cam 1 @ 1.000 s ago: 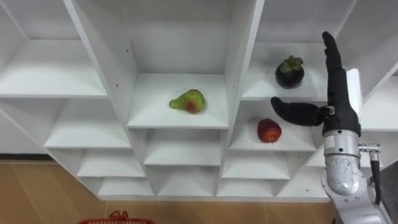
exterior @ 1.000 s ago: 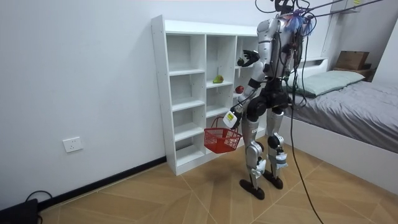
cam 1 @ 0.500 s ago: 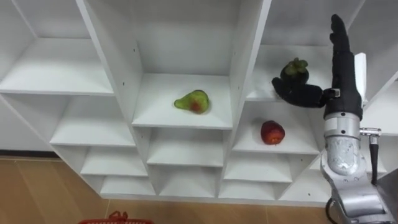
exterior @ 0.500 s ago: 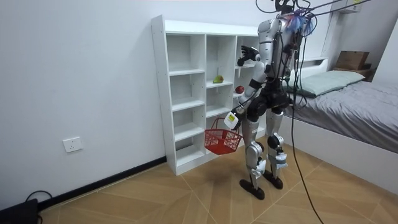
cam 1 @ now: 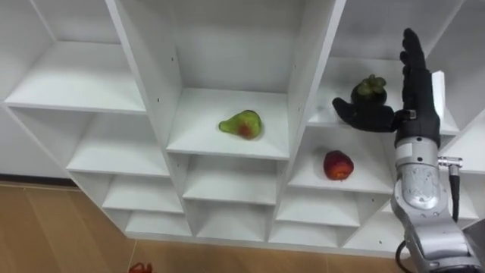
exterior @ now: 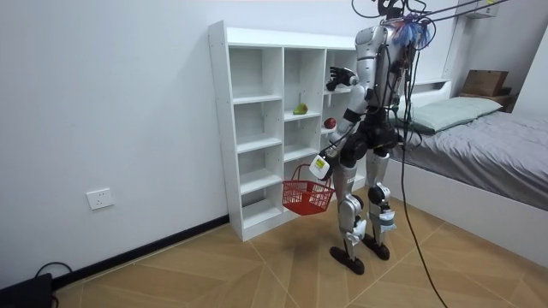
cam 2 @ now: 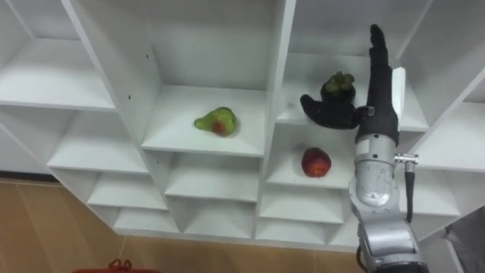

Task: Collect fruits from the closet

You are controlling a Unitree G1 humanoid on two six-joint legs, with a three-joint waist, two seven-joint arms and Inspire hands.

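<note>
Right hand (cam 1: pixel 416 100) standing open at the mangosteen (cam 1: pixel 369 88) in the white closet (cam 1: pixel 91 76) — no fruit collected yet.

The robot is standing before the closet with its right arm raised. The hand's fingers are pointing straight up and its thumb is reaching sideways across the lower front of the dark mangosteen on the right column's upper shelf; contact cannot be confirmed. A red apple (cam 1: pixel 338 164) is lying on the shelf directly below, and a green pear (cam 1: pixel 242 123) is lying in the middle column. In the room view the left hand (exterior: pixel 318 163) is hanging low with the red basket (exterior: pixel 306 193) held in it, clear of the floor. Against a second ago, the right hand is sitting higher: its thumb was then below the mangosteen's shelf, above the apple. All three fruits are resting where they were.
</note>
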